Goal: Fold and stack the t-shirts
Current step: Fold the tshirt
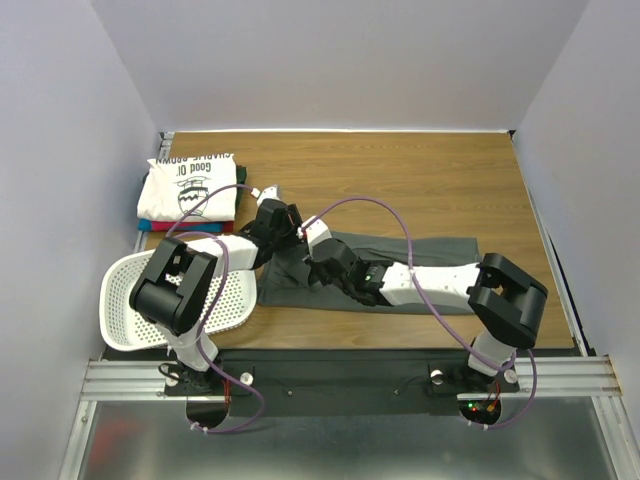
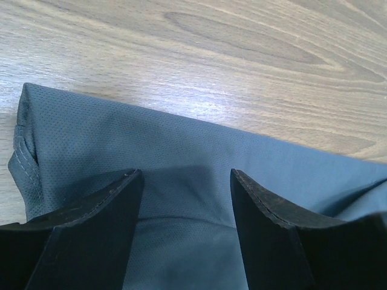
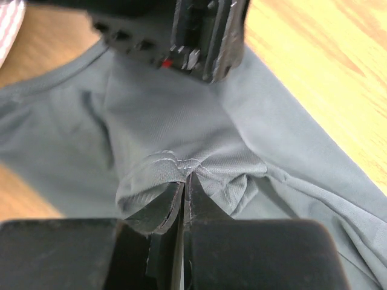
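Observation:
The charcoal-grey t-shirt [image 1: 420, 262] lies as a long strip across the middle of the table. My right gripper [image 1: 318, 258] is at its left end. In the right wrist view it [image 3: 184, 176] is shut on a bunched pinch of the shirt's stitched hem [image 3: 163, 115]. My left gripper [image 1: 287, 232] is just behind it. In the left wrist view it [image 2: 186, 176] is open, with its fingers down on the grey cloth [image 2: 181, 139] near its far edge. The white printed t-shirt [image 1: 190, 185] tops a folded stack at the back left, with red and blue edges [image 1: 150, 228] under it.
A white perforated basket [image 1: 130, 310] lies tilted at the front left beside the left arm's base. Bare wooden table [image 1: 420, 180] lies behind and to the right of the grey shirt. White walls close in on the left, back and right.

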You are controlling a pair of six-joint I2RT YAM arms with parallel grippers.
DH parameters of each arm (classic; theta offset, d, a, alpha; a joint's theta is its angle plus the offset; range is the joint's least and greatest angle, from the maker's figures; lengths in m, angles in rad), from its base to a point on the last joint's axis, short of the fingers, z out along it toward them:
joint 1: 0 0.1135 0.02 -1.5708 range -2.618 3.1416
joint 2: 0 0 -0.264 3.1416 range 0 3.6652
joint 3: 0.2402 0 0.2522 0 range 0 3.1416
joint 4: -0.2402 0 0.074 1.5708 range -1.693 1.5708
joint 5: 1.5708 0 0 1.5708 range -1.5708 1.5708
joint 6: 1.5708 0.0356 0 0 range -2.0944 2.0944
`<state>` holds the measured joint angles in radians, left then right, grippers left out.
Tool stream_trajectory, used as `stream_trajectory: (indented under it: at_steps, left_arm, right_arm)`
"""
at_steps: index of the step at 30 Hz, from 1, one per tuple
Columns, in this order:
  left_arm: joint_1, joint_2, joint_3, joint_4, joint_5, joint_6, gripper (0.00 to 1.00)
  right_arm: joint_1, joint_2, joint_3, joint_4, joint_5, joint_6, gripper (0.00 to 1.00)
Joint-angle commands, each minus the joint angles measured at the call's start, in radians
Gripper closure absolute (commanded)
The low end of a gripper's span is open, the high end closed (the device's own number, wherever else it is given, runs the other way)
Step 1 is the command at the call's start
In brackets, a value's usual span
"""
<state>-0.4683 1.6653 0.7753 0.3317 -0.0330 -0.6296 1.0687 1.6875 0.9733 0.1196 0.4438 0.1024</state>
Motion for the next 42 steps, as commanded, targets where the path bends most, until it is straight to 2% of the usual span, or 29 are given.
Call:
stream_trajectory:
  at_steps: [1, 4, 6, 7, 8, 13, 16, 20, 29, 33, 38, 42]
  left_arm:
    - [0.011, 0.010, 0.019, -0.019, -0.004, 0.030, 0.29]
    - [0.013, 0.007, 0.019, -0.022, -0.005, 0.037, 0.29]
    - [0.014, 0.005, 0.019, -0.028, -0.005, 0.039, 0.30]
    - [0.016, 0.002, 0.021, -0.029, -0.008, 0.042, 0.30]
    - [0.016, 0.002, 0.021, -0.029, -0.008, 0.044, 0.30]
    - [0.017, -0.009, 0.030, -0.049, -0.013, 0.056, 0.30]
    - [0.017, -0.018, 0.042, -0.062, -0.018, 0.061, 0.31]
    - [0.016, -0.051, 0.068, -0.079, -0.019, 0.062, 0.32]
    - [-0.044, -0.147, 0.096, -0.089, -0.001, 0.028, 0.32]
    - [-0.115, -0.127, 0.082, -0.080, -0.015, 0.002, 0.32]
    - [-0.181, -0.072, 0.035, -0.028, 0.017, -0.033, 0.32]
    - [-0.190, -0.045, -0.050, 0.030, 0.059, -0.064, 0.32]
  right_arm:
    - [0.010, -0.041, 0.045, -0.148, -0.114, -0.030, 0.96]
    - [0.011, -0.035, 0.061, -0.221, -0.186, -0.041, 0.90]
    - [0.013, -0.028, 0.064, -0.256, -0.227, -0.046, 0.77]
    - [0.014, -0.016, 0.064, -0.268, -0.235, -0.046, 0.66]
    - [0.016, -0.011, 0.064, -0.281, -0.240, -0.046, 0.62]
    - [0.020, -0.073, 0.039, -0.324, -0.183, -0.018, 0.51]
    - [0.020, -0.130, 0.021, -0.328, -0.064, 0.019, 0.43]
    - [-0.032, -0.189, 0.008, -0.331, 0.024, 0.071, 0.39]
    - [-0.358, -0.406, -0.125, -0.331, 0.085, 0.206, 0.37]
    - [-0.625, -0.472, -0.199, -0.333, 0.052, 0.223, 0.35]
    - [-0.899, -0.462, -0.223, -0.324, -0.053, 0.252, 0.35]
    - [-0.974, -0.376, -0.203, -0.305, -0.089, 0.258, 0.35]
